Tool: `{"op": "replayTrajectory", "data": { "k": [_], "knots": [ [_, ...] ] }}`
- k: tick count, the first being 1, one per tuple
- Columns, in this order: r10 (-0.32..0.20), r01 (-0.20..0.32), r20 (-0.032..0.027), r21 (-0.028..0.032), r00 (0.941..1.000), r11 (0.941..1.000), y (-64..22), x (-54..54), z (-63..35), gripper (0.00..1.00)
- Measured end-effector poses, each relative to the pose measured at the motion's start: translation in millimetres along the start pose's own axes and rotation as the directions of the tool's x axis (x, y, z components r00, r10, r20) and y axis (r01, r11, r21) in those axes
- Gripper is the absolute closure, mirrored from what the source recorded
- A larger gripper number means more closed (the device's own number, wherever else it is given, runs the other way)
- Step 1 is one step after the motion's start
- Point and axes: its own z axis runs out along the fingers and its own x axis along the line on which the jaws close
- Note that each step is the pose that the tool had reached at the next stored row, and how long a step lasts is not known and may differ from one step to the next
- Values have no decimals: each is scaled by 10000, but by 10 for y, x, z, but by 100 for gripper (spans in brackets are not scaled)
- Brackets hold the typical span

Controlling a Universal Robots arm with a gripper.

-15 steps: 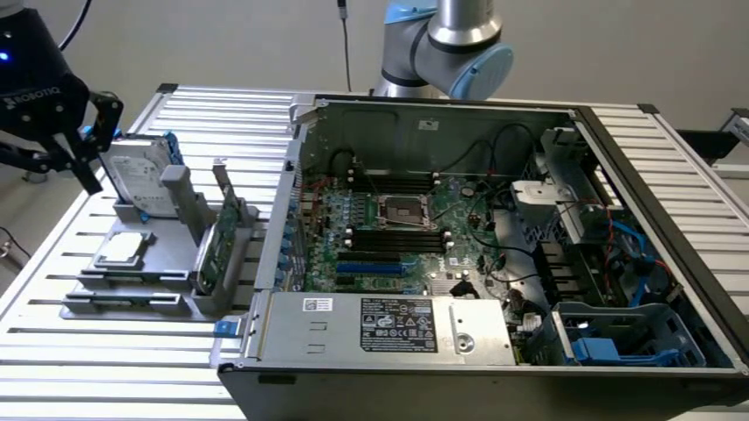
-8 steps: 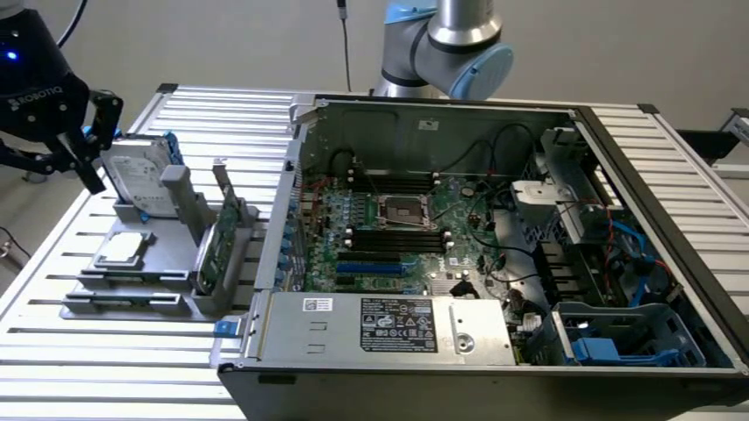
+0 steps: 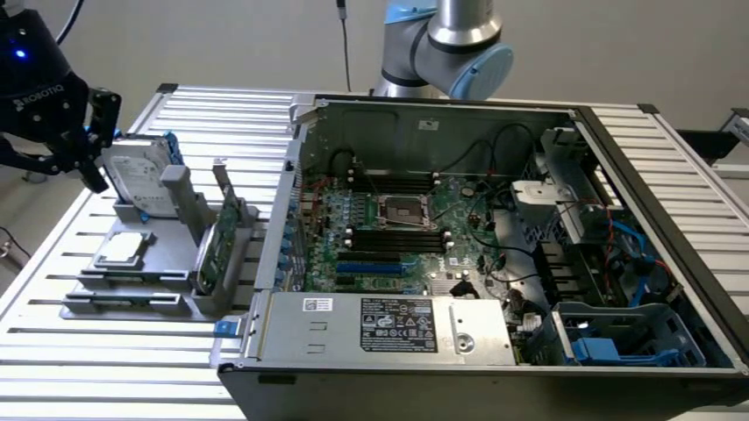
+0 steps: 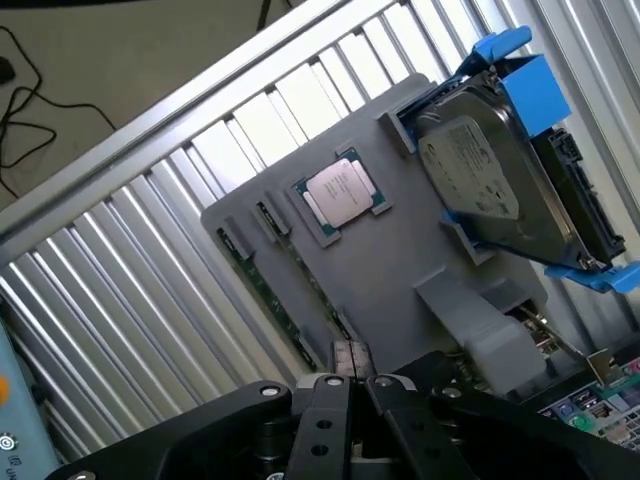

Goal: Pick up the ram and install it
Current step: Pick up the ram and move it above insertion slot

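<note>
One gripper, closed, both fingers pressed together tip to tip, gripping nothing. Poised above the grey holder at the exterior view's left end of the slatted metal table; in the exterior view a black claw near the hard drive, apart from it. Lying on edge in a narrow slot along one side of that holder: the ram, a thin green stick, not yet lifted, one end nearest the closed fingertips in the wrist view. Beside it on the holder, a square processor seated flat in its recess, then the silver drive standing in its blue rails. Farther toward the case in the exterior view, a taller green expansion card upright in the holder. At the exterior view's right, an open computer case with the motherboard exposed, dark memory slots on either side of the processor socket, a labelled power supply along the near edge. Behind the case, the arm, grey and blue joints.
</note>
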Motion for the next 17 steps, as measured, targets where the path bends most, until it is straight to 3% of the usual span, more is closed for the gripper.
{"op": "replayTrajectory", "data": {
  "k": [5,10,17],
  "knots": [
    [-910,910,75,7,9958,9959,0,0,1,89],
    [-1813,1812,130,29,9833,9834,0,0,2,89],
    [-2817,2817,-64,68,9595,9595,0,0,4,89]
  ]
}}
